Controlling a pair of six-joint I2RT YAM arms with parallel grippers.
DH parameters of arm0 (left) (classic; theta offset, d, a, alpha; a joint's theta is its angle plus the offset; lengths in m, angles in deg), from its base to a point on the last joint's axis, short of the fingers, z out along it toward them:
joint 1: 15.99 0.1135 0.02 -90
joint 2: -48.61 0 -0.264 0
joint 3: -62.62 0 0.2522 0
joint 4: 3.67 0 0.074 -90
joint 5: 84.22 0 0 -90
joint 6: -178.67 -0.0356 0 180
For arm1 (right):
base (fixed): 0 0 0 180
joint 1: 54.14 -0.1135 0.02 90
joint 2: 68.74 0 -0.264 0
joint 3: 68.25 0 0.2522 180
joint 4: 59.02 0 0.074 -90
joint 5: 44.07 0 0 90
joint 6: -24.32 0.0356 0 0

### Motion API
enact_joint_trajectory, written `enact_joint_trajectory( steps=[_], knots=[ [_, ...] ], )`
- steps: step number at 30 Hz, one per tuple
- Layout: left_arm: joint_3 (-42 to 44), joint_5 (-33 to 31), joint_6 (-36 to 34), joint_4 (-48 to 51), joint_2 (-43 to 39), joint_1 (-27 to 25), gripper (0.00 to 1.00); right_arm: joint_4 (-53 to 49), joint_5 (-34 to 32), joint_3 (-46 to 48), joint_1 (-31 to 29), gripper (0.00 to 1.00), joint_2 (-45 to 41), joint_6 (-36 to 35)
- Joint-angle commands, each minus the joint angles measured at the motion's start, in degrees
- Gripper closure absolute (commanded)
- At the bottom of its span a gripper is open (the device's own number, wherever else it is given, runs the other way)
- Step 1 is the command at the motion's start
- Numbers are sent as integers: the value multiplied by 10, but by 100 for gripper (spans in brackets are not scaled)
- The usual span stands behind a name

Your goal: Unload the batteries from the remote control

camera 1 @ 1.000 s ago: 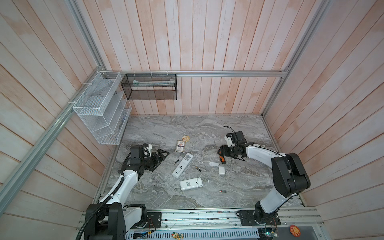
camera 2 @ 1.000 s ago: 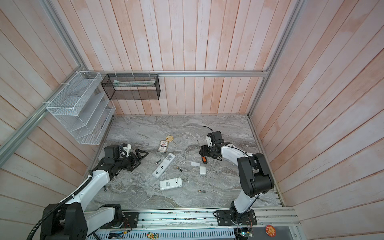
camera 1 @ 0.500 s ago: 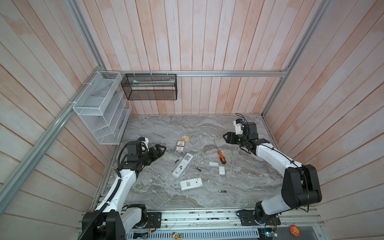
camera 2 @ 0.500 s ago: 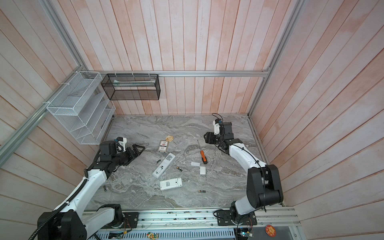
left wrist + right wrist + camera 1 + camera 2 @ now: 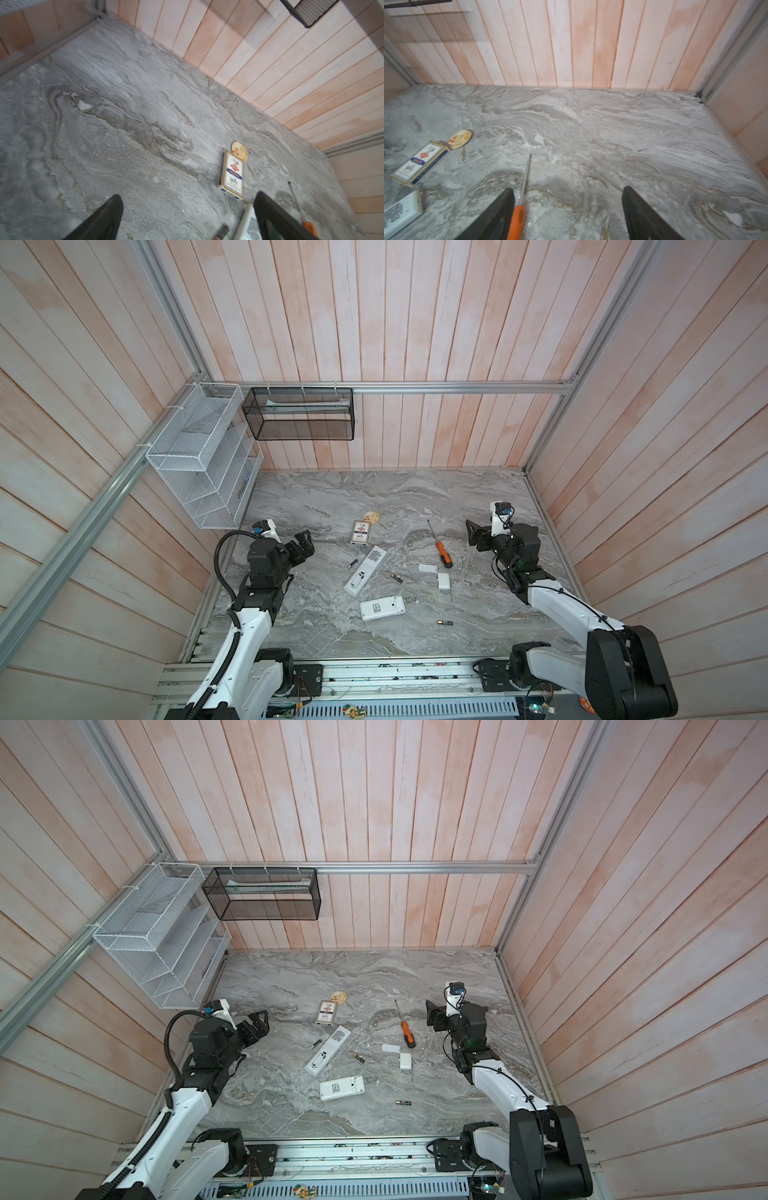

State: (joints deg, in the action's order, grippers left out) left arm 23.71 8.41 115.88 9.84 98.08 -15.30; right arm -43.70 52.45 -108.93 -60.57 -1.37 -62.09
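Right end effector (image 5: 472,535) has pulled back from the screwdriver (image 5: 441,552), which now lies free on the tabletop (image 5: 332,497); jaws wide, empty. Left end effector (image 5: 307,542) has also drawn back, fully spread, holding nothing. 3 batteries (image 5: 397,578) lie loose near the remote control (image 5: 365,571). Card box (image 5: 360,532) print is unreadable.

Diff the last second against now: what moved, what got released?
The right gripper rose off the screwdriver, left it lying on the table, and drew back rightward, jaws open. The left gripper, open and empty, pulled back slightly toward the left. The long remote, short remote, loose batteries and white covers stayed put.
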Motion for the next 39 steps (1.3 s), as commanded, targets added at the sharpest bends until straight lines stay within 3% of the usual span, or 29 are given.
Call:
enact_joint_trajectory(
  steps=[1, 6, 14, 27, 39],
  knots=[
    [28, -73, -62, -99, -6, -1, 0, 30, -11, 15, 32, 18, -7, -7],
    [34, -101, -118, -131, 16, -1, 0, 27, 10, 36, 91, 17, 4, -12],
    [61, -119, -130, -178, 29, -2, 0, 48, 50, 49, 152, 17, 22, -22],
    [71, -156, -190, -306, 150, -4, 0, 224, 121, 75, 155, 17, 127, -31],
    [57, -74, -249, -443, 280, -2, 0, 414, 133, 149, 151, 15, 165, -22]
  ],
)
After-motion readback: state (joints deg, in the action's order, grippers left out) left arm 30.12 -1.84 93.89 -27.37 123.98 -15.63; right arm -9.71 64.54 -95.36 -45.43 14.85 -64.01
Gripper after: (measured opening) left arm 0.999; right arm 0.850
